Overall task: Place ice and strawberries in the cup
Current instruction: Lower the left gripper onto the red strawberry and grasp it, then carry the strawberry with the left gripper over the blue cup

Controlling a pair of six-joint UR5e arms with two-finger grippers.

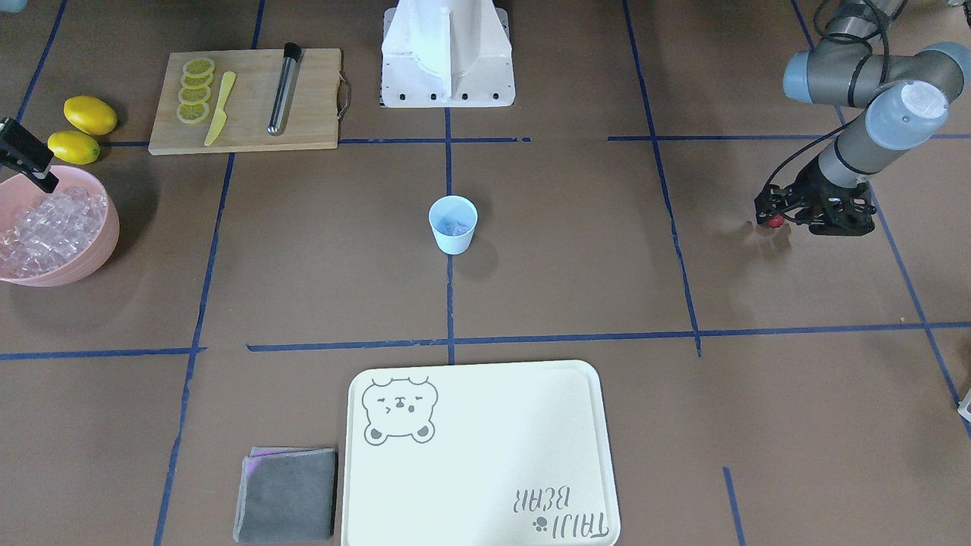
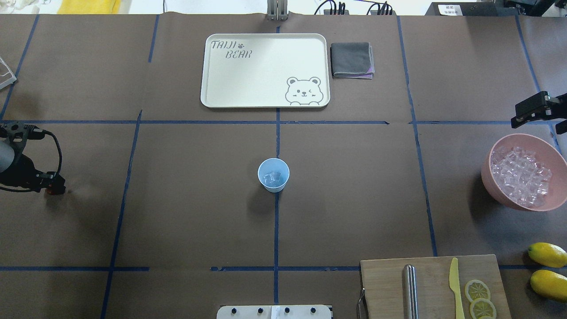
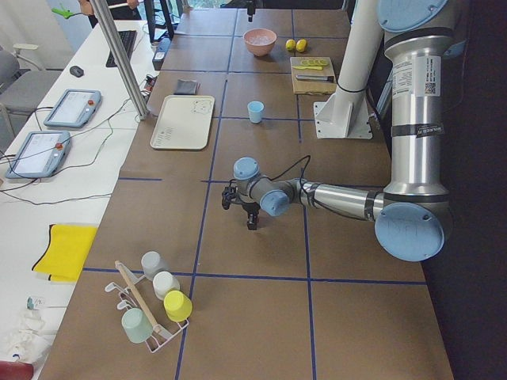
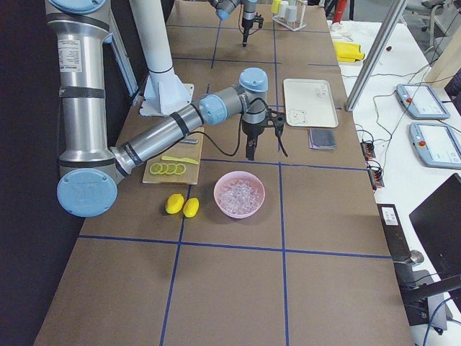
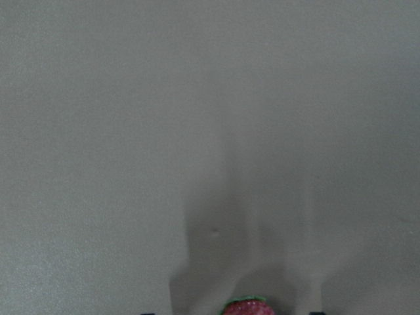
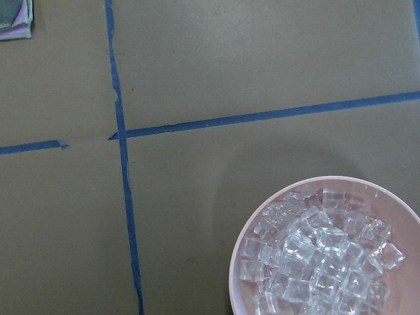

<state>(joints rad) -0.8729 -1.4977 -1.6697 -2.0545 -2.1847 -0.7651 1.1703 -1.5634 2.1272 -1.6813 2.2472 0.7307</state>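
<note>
While the left pincer [image 1: 772, 222] is open around the strawberry [image 5: 248, 307], the cup [image 1: 453, 224] stands upright, mouth up; right pincer [image 1: 44, 180]: cannot tell.

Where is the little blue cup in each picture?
Front-facing: the cup sits in the middle, just above the bear tray.
Overhead: the cup is in the middle, below the bear tray.
Exterior left: the cup is upper middle, right of the bear tray.
Exterior right: not visible; the right arm may hide it.
Left wrist: not in it.
Right wrist: not in it.
Shared landmark: the bear tray.
</note>
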